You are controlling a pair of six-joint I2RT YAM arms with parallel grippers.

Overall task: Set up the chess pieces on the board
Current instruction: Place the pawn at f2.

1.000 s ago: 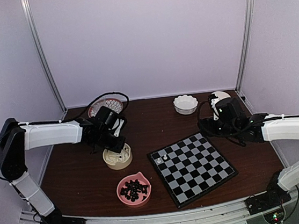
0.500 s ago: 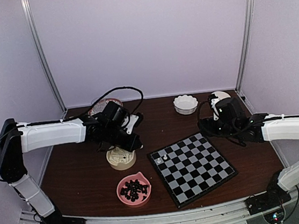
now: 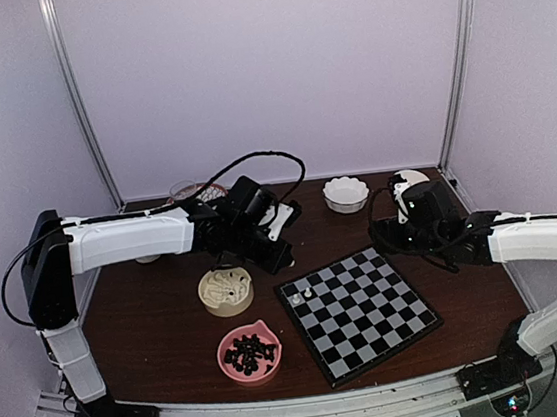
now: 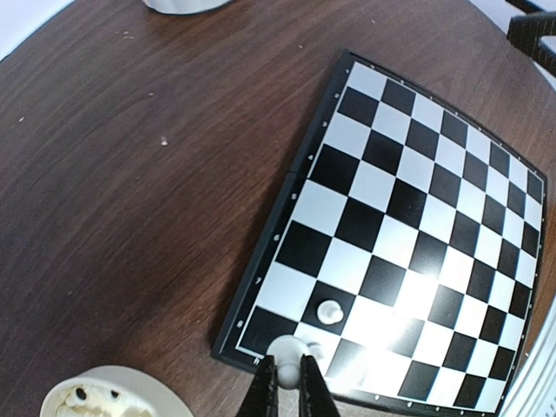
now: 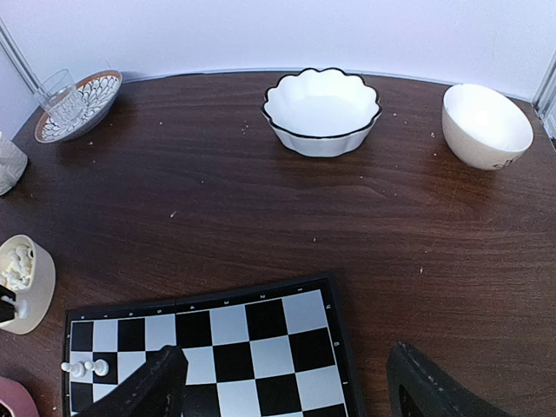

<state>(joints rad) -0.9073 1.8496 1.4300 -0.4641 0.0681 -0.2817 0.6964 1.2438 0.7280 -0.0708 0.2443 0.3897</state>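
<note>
**Left arm over board's left corner with a white piece: set it down clean**

Left gripper pinching one cream-white chessman, hanging above the left corner of the board. Two white pieces already standing there, just beside each other.

- Probably best: pick the next free square along that edge row, centre over it, descend vertically, and let go only once the base sits flat.
- Approach from the outer side, so the fingers don't clip the standing piece.
- Dark border right under the fingers. Landing on it likely tips the piece, so shift inboard first.

Clearance:
- Cream bowl with the remaining white men just left of that corner, pink bowl with black men near the front-left edge. Retreat upward, not sideways.
- Right gripper spread wide, holding nothing, near the board's far right edge, well apart from the left arm. No clash expected.
</note>
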